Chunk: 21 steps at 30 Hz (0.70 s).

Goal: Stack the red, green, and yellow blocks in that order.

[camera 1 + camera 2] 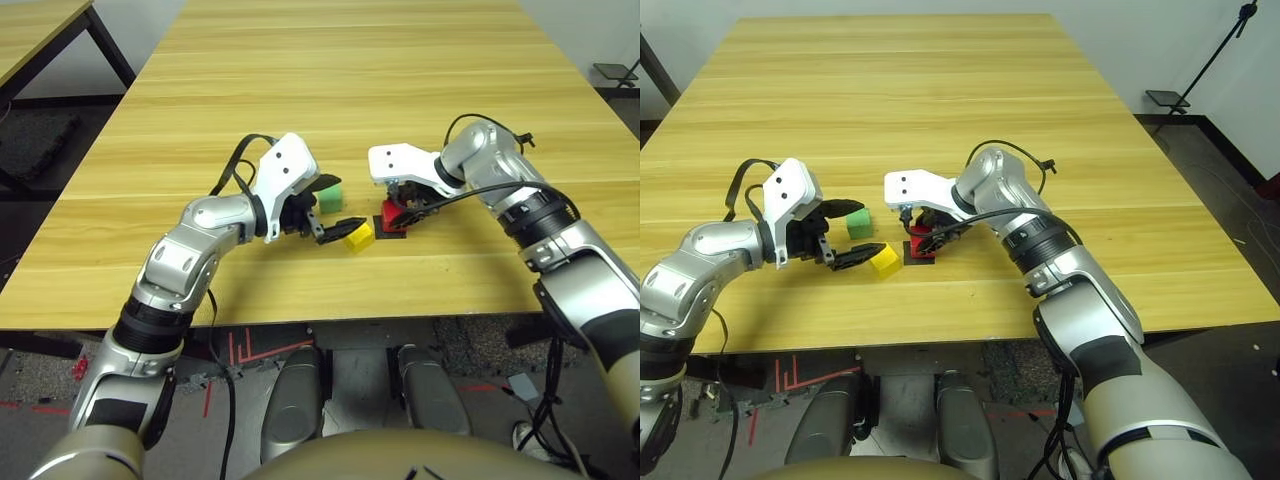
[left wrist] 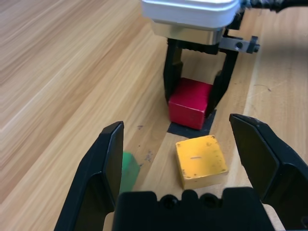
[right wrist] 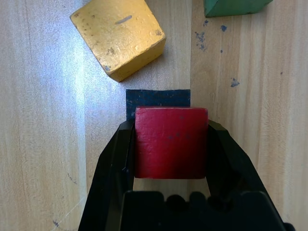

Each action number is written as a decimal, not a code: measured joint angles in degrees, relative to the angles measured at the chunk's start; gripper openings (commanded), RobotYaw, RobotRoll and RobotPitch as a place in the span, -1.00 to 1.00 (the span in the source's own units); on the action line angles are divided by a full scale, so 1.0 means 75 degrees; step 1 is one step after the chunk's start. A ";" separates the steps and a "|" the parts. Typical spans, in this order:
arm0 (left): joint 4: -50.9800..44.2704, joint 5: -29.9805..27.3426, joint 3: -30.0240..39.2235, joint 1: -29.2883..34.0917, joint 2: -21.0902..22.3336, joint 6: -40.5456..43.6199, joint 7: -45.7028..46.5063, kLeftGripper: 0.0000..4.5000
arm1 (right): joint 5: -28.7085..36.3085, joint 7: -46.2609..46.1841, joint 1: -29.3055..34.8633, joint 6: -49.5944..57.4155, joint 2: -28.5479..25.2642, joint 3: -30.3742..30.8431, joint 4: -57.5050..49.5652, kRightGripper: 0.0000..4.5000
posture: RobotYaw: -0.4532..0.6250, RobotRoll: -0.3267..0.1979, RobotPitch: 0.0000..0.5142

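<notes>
Roughly L to R on the wooden table (image 1: 300, 80): left gripper (image 2: 192, 159) w/ fingers spread wide, nothing held, well above the table. Green block (image 1: 331, 195) sits by its far finger, yellow block (image 1: 359, 236) just off its near fingertip, between the two grippers. Right gripper (image 3: 171, 144) is clamped on the red block (image 3: 170, 142), both sides pinched, over the black square patch (image 3: 158, 98).

The pale green matte cube (image 3: 235, 6) is cut off by the edge of the right wrist view, and is half hidden behind a black finger (image 2: 103, 168) in the left wrist view. The flat black square patch (image 3: 158, 98) is largely covered by the bright red matte cube (image 3: 170, 142).
</notes>
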 measured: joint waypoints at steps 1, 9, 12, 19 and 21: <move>0.0000 0.0000 0.0007 0.0001 0.0000 0.0000 0.0010 1.00 | 0.0010 -0.0001 0.0000 0.0003 0.0011 0.0003 0.0004 -0.09 | 0.78 -0.73 -0.57; 0.0435 0.0172 -0.0009 -0.0277 -0.0017 -0.0265 -0.0042 1.00 | 0.0417 -0.0052 0.0003 -0.0380 0.0031 -0.0179 0.0456 0.70 | 0.68 -0.66 -0.64; 0.1183 0.0404 -0.0107 -0.0865 -0.0011 -0.0719 -0.0358 1.00 | 0.0757 -0.0121 -0.0119 -0.0672 -0.0174 -0.0559 0.0917 0.99 | 0.61 -0.62 -0.69; 0.3789 0.1166 -0.0725 -0.2360 -0.0053 -0.2131 -0.1708 1.00 | 0.1812 0.0398 -0.0960 -0.0796 -0.1387 -0.1910 0.1404 0.99 | 0.42 -0.52 -0.78; 0.4573 0.1437 -0.0874 -0.2688 -0.0062 -0.2602 -0.2074 1.00 | 0.1917 0.0574 -0.0973 -0.0786 -0.1697 -0.2091 0.1418 0.99 | 0.36 -0.49 -0.80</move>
